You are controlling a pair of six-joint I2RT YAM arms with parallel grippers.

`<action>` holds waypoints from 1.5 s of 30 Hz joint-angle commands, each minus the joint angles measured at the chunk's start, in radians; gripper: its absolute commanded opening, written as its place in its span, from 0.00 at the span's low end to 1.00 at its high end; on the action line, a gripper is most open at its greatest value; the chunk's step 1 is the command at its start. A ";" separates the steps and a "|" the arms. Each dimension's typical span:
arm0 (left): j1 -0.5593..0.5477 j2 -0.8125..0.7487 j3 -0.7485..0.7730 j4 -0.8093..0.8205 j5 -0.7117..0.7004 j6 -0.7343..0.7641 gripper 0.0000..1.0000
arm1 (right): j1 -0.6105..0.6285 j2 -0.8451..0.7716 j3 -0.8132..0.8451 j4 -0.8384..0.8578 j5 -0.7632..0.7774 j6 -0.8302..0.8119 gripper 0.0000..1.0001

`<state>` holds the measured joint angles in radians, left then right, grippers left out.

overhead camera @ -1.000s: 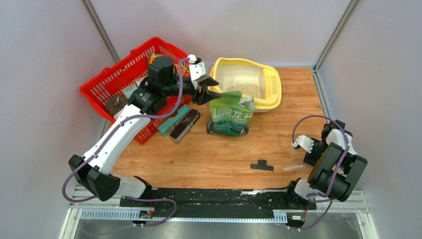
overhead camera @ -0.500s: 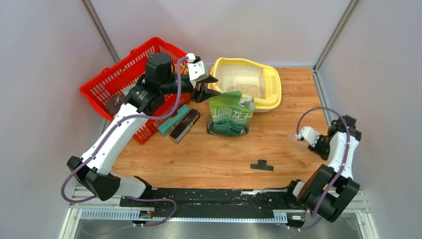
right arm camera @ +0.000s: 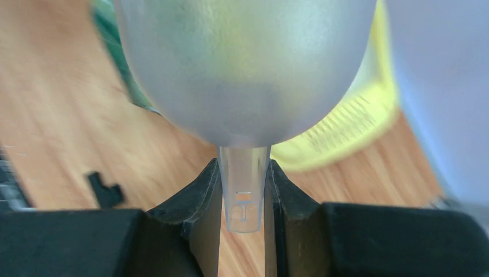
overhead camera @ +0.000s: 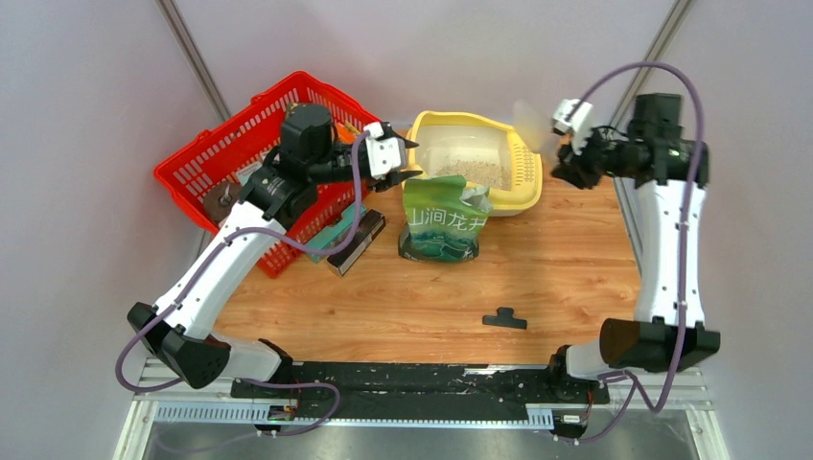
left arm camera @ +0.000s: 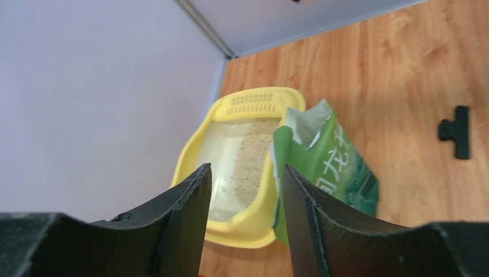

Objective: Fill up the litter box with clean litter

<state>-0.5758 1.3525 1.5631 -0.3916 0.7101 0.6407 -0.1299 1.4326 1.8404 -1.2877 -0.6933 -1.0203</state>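
green bag, Chinese characters, against litter box; right gripper pinching scoop

My top camera sits high behind the near edge and looks down on the whole worktop. My left wrist camera, high at the far left, faces the far right corner across the litter box and green bag; my right one, at the far right, looks back leftward, close behind a clear scoop. All three share box, bag and black clip.
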 commanded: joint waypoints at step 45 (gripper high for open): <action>-0.009 -0.237 -0.514 0.347 -0.041 1.269 0.42 | 0.605 0.149 0.022 -0.348 0.152 0.327 0.00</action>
<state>-0.5812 1.1587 1.0538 0.0807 0.5701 1.8290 0.4702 1.6112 1.8530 -1.3506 -0.5468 -0.7025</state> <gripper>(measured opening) 0.455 0.274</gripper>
